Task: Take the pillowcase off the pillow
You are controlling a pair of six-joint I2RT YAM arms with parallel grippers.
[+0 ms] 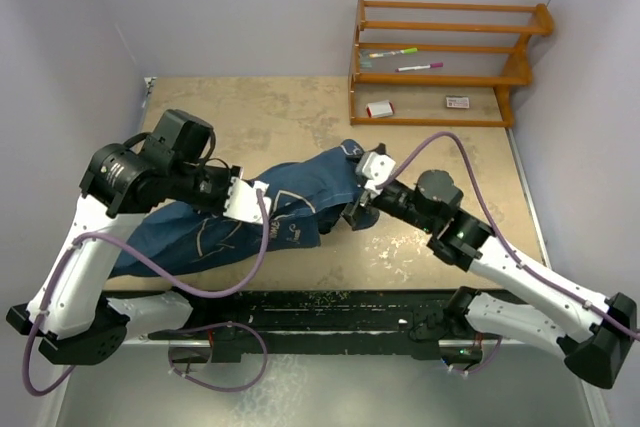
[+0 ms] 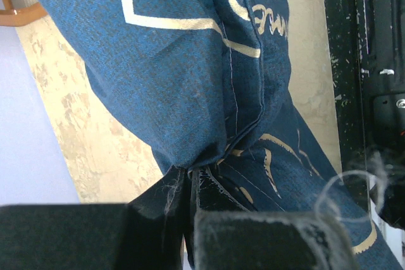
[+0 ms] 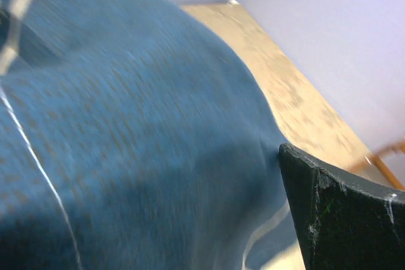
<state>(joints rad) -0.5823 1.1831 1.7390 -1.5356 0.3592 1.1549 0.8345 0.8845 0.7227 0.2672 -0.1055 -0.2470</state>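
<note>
The navy-blue pillowcase [image 1: 250,222] with white line drawings lies slantwise across the table, from the near left to the middle. The pillow is hidden. My left gripper [image 1: 266,197] is over the middle of the pillowcase. In the left wrist view this gripper [image 2: 188,178] is shut on a pinched fold of the pillowcase [image 2: 190,80]. My right gripper [image 1: 362,192] stands open at the cover's right end. In the right wrist view only one dark finger [image 3: 335,213] shows, touching the bulging blue pillowcase [image 3: 139,131]. The other finger is out of view.
A wooden shelf rack [image 1: 440,57] stands at the far right with markers and small cards on it. Pale walls close in on the left, back and right. A black rail [image 1: 330,307] runs along the table's near edge.
</note>
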